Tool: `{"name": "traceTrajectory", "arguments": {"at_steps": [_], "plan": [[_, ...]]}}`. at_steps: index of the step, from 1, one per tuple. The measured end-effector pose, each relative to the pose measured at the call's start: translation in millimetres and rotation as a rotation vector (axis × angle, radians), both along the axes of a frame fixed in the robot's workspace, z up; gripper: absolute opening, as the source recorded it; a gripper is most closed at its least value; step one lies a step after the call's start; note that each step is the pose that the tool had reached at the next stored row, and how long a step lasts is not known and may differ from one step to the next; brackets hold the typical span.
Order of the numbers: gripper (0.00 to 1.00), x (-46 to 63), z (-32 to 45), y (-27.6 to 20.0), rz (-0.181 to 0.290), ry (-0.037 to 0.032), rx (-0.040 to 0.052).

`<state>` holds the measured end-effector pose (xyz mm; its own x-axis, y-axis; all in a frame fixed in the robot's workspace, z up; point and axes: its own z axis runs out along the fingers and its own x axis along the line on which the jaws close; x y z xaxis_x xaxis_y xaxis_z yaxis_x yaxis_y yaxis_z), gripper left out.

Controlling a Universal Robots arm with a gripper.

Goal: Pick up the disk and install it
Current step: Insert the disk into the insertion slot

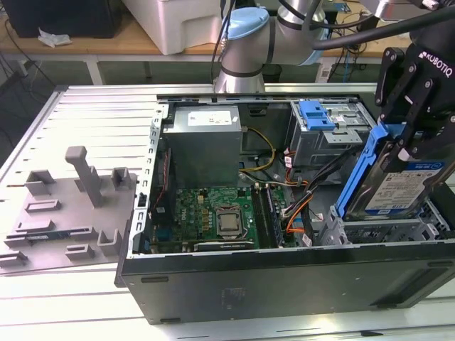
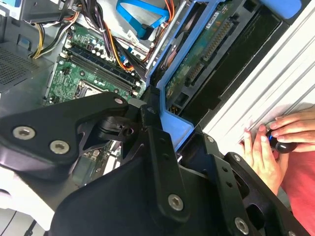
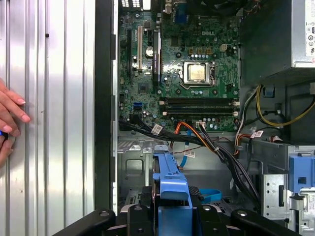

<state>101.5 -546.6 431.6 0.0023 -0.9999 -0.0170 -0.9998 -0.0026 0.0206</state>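
- Black end effector [image 1: 418, 138] in the exterior view clamps the flat silver disk [image 1: 405, 185] by its blue plastic frame, tilted over the bay at the exterior view's right of the open black computer case [image 1: 284, 284].
- In the second wrist view, a person's hand [image 2: 266, 152] rests on the ribbed metal worktop [image 2: 280, 73].
- In the first wrist view, the green motherboard [image 3: 187, 73] lies inside the case.
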Motion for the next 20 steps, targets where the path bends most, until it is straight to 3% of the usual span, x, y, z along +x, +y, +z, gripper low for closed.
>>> {"name": "traceTrajectory", "arguments": {"at_steps": [20], "plan": [[0.37,0.1,-2.2,0.0,0.000,0.0000,-0.0001]]}}
